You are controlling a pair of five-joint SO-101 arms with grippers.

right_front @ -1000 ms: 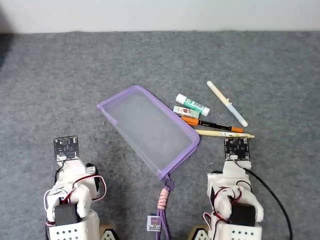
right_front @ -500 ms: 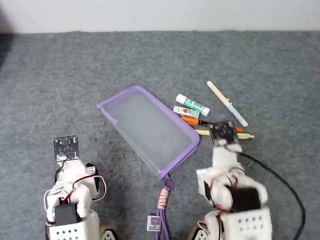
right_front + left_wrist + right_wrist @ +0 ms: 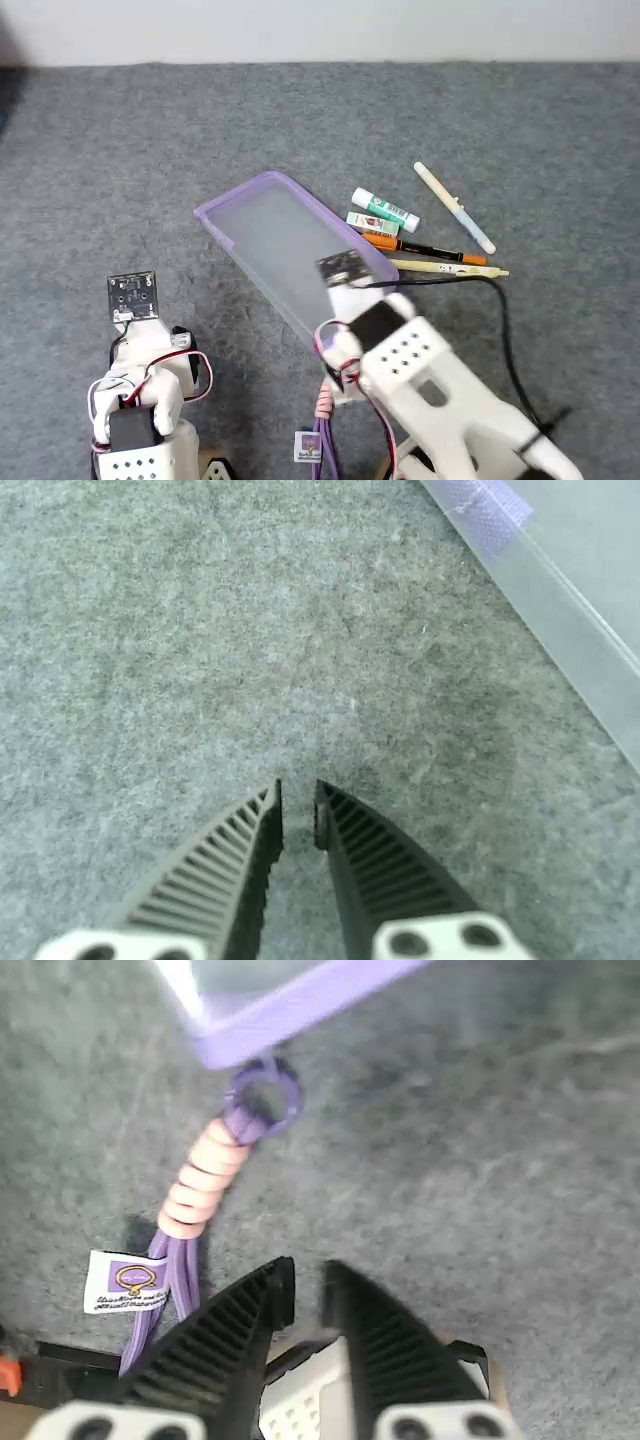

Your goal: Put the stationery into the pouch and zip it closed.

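I see the purple pouch [image 3: 270, 235] lying flat and slanted on the grey desk [image 3: 120, 150]. The stationery [image 3: 385, 210] lies loose just beside it, outside. My right jaws hang partly open near its pull cord [image 3: 205, 1185]. My left jaws are likewise empty, above bare desk.

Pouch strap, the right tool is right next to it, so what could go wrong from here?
1. The right tool hangs close to the beaded strap; it might snag it and drag the pouch askew.
2. The right arm's black cable runs just beside the cream pen and could sweep it away.
3. The left tool sits off the pouch, so nothing steadies it.
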